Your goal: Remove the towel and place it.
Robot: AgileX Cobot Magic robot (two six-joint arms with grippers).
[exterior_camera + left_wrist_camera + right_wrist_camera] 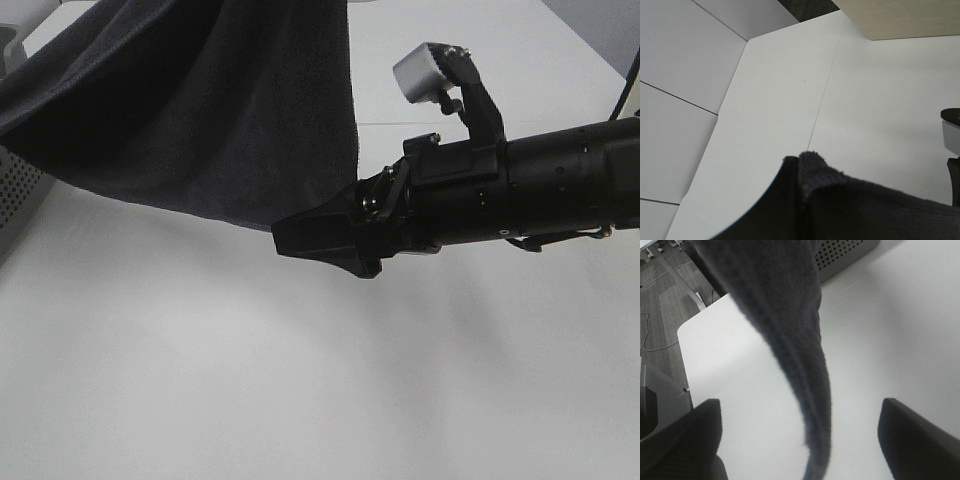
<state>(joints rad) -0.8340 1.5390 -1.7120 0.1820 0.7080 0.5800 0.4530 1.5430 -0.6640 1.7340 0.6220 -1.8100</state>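
The dark charcoal towel (pixel 200 100) hangs in a sagging sheet from the top left of the exterior high view, above the white table (pixel 300 400). Its lowest corner sits right at my right gripper (pixel 285 238), which reaches in from the right. In the right wrist view this gripper (pixel 799 402) is open, and the towel's (pixel 790 330) hanging edge runs down between its two spread fingers (pixel 690 435). My left gripper (pixel 797 167) is shut on a fold of the towel (pixel 865 210). It does not show in the exterior high view.
A grey perforated box (pixel 15 190) stands at the table's left edge, behind the towel (pixel 840 255). A pale wood panel (pixel 900 20) lies beyond the table's right side. Off the table's end, the floor carries cables (pixel 660 315).
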